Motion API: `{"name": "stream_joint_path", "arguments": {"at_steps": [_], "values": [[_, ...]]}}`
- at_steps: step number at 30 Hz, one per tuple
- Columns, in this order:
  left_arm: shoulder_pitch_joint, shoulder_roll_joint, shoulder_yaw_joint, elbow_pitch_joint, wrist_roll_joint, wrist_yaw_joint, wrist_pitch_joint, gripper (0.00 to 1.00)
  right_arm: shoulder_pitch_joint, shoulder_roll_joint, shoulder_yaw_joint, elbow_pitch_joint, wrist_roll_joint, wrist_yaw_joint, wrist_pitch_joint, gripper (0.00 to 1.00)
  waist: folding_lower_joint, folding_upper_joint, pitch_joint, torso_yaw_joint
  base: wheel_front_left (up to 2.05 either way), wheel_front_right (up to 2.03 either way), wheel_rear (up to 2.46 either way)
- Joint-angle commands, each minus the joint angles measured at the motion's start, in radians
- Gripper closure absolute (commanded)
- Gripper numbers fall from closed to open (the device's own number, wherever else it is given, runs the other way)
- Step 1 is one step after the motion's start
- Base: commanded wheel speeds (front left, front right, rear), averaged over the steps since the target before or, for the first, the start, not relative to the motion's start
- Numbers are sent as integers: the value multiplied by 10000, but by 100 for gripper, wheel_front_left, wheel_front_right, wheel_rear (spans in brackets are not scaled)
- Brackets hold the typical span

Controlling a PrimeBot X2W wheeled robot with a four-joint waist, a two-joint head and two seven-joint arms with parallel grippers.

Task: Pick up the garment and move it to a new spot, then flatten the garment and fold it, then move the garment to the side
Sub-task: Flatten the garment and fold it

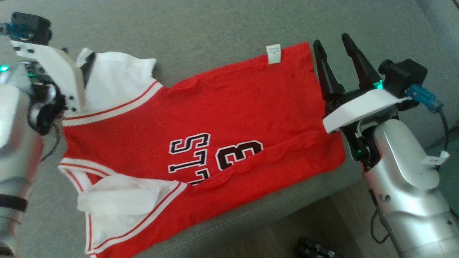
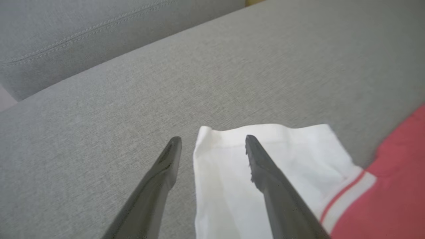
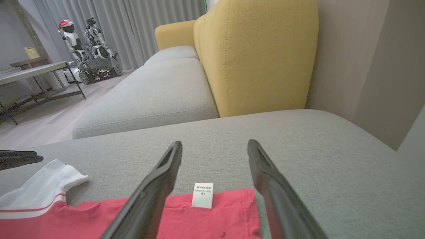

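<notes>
Jaws wide, empty; garment (image 1: 222, 107) long axis left-right, sleeves (image 1: 118, 82) left, hem (image 1: 331, 147) right.

The jersey (image 1: 222, 118) is red with white sleeves (image 1: 118, 79), red-and-white striped trim (image 1: 114, 109) and black, white-outlined lettering (image 1: 229, 154). The sofa seat (image 1: 200, 28) is grey, its backrest (image 3: 255, 56) yellow.

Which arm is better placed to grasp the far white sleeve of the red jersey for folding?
The left arm: its open jaws hang over the far white sleeve, straddling its edge. The right arm is beside the label, at the other end of the jersey.
</notes>
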Motion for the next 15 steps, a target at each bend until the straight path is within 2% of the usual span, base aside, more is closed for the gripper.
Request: {"name": "stream_joint_path", "arguments": {"at_steps": [1,5,10,11,12,15], "values": [[-785,661,165,43,211,-36,93,0,-398,94,218,-194,41,65,-161,0,-2,0,389,-401,0,0,0],[-1131,824,-100,525,468,-45,13,0,-556,107,276,-40,120,65,-263,0,-2,0,497,-496,0,0,0],[-1422,697,-461,1088,333,-60,29,0,-698,47,276,260,195,65,-324,0,-2,0,598,-505,0,0,0],[-1436,645,-579,1151,237,-61,95,41,-729,30,267,325,205,65,-330,0,-2,0,611,-486,0,0,0],[-1438,605,-752,1159,104,-62,181,100,-759,16,251,392,220,65,-321,0,-2,0,622,-456,0,0,0],[-1499,563,-1064,1049,-309,-64,118,100,-851,-50,186,600,304,65,-215,0,-2,0,625,-250,0,0,0]]}}
